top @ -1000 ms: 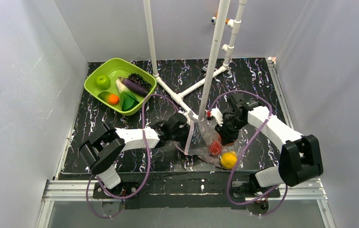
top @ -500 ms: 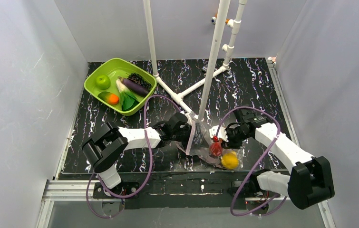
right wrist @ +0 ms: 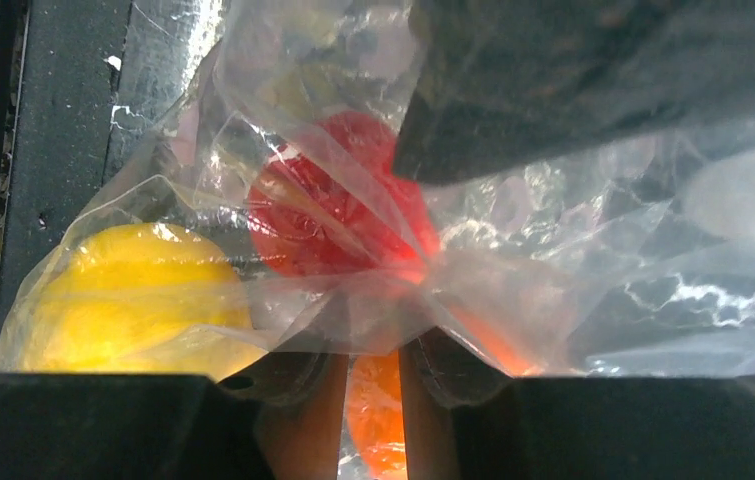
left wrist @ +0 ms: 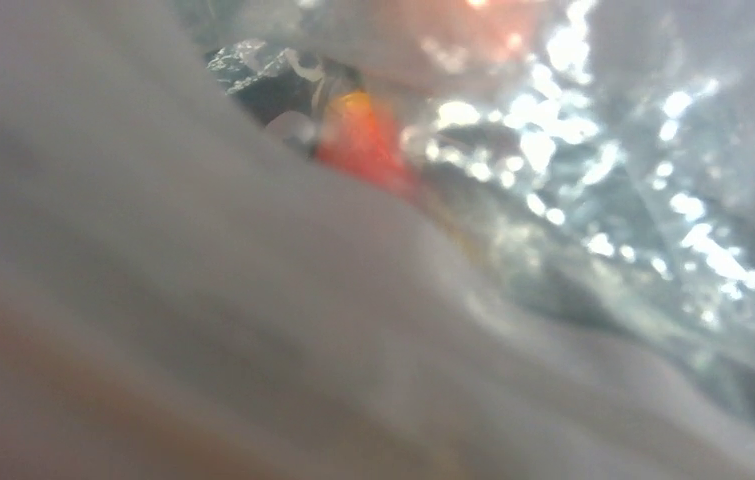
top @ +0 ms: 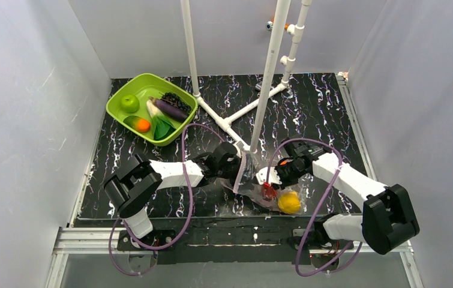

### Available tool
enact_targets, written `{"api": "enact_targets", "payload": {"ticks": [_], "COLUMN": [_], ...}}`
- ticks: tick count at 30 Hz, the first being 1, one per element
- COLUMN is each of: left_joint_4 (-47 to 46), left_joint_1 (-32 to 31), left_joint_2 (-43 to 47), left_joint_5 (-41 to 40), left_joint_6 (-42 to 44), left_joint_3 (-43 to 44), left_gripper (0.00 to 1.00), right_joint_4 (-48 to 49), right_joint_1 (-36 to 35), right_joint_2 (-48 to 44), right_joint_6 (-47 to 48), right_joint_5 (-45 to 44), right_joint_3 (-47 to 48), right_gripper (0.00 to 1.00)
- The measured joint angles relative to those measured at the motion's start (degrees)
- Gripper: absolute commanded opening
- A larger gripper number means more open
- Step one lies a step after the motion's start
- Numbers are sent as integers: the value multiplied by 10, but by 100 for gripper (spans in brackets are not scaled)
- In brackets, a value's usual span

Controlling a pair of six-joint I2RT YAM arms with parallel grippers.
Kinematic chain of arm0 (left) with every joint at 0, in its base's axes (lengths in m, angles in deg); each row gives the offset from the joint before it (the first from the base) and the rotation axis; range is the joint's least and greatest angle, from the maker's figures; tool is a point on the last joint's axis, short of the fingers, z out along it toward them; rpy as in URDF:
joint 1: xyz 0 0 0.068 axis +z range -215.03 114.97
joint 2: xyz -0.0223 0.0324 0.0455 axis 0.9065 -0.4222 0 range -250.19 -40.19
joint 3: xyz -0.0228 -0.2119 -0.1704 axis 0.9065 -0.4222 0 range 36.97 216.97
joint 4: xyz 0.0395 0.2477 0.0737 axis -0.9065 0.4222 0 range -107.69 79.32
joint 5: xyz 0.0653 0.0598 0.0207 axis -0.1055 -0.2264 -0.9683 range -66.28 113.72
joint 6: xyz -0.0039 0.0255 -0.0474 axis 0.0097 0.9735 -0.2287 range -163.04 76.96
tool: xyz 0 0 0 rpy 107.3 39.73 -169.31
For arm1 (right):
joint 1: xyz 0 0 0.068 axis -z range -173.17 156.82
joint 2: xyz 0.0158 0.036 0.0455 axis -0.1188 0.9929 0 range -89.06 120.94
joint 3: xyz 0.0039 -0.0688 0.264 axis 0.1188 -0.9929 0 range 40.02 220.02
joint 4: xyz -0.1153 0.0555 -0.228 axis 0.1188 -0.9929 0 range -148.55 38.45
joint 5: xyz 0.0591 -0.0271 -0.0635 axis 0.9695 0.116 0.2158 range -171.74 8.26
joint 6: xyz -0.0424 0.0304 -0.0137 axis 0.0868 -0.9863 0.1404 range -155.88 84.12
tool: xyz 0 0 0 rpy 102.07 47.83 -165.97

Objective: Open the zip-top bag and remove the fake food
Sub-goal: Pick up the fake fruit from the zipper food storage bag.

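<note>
My left wrist camera is giving me almost nothing: plastic is pressing on the lens, smearing everything grey, with only an orange-red blob (left wrist: 363, 145) showing at 12 o'clock, so I cannot tell how wide my left gripper (top: 234, 167) is standing or whether it is gripping anything. From above it is sitting right against the upright pink zip strip (top: 241, 174). My right gripper (top: 270, 177) is reaching in from 3 o'clock, jaws standing narrow and pinching a gathered fold of the zip-top bag (top: 251, 183) between the tips; an orange shape (right wrist: 373, 420) is glowing in the gap behind them and I cannot make it out. The bag is lying crumpled and glinting at 6 o'clock on the table (top: 332, 108), between my arms. Through its clear skin the red piece (top: 268, 192) is showing, the yellow lemon (top: 288, 202) at its 4 o'clock. The lime-green tray (top: 116, 107) is sitting at 10 o'clock, holding the green apple (top: 129, 103), an orange (top: 143, 125), the eggplant (top: 171, 110) and the grapes (top: 177, 99).
</note>
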Motion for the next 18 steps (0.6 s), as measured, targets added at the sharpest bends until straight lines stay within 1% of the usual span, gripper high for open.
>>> {"api": "enact_targets", "payload": {"ticks": [4, 7, 12, 15, 18], "left_joint_4": [27, 43, 54, 52, 42], "left_joint_1": [0, -1, -2, -1, -1], "left_joint_2": [-1, -10, -21, -21, -21], "left_joint_5": [-9, -12, -15, -18, -18], "left_joint_6": [-23, -35, -45, -42, -37], "left_joint_3": [10, 24, 26, 23, 15], "left_gripper": [57, 58, 58, 57, 57], "right_joint_4": [-10, -13, -14, -30, -55], "right_joint_1": [-35, -64, -100, -87, -51], "right_joint_2": [8, 12, 31, 27, 6], "right_joint_6": [-7, -30, -94, -119, -139], "right_joint_5": [-10, -14, -32, -30, -16], "right_joint_3": [23, 40, 71, 91, 108], "right_gripper": [27, 25, 28, 32, 37]}}
